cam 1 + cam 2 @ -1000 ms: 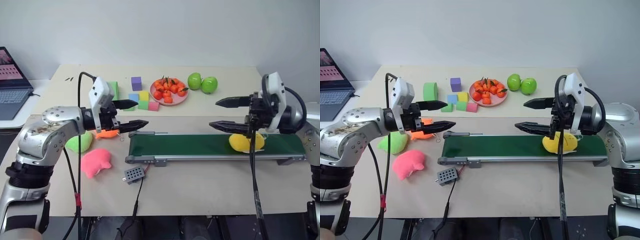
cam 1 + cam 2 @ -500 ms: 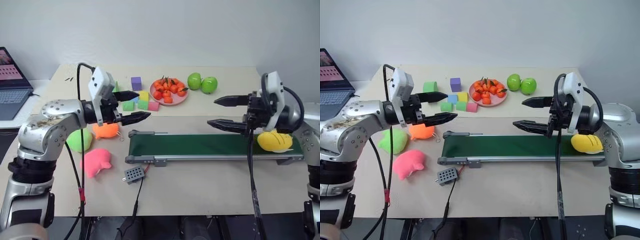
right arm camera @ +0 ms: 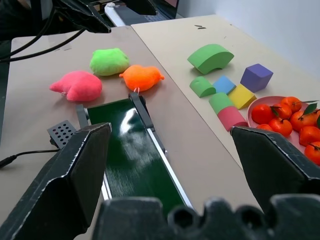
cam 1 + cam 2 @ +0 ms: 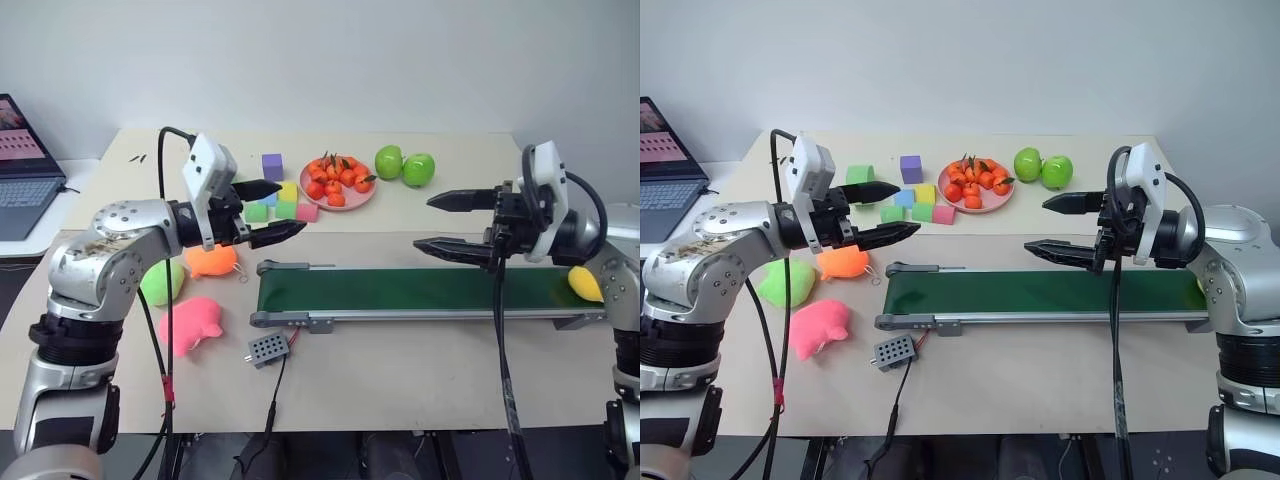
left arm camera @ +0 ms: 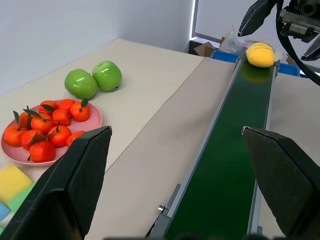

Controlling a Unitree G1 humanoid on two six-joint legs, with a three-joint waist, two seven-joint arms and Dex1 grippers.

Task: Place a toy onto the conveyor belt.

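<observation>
Yellow toy (image 4: 585, 284): one, lying at the right end of the conveyor belt (image 4: 400, 292), free of both hands; the left wrist view shows it whole, the head views half hidden behind the right arm.
Left hand (image 4: 268, 211): released, empty, above the orange plush (image 4: 212, 261).
Right hand (image 4: 447, 223): released, empty, over the belt.
Plush toys beside the belt: three. Green apples (image 4: 404, 165): two. Plate of oranges (image 4: 338, 181): one.

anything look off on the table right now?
One thing: the yellow toy sits at the very right-hand end of the conveyor belt, partly hidden behind the right arm, so it looks about to run off. Both grippers, left and right, hang open and empty.
</observation>
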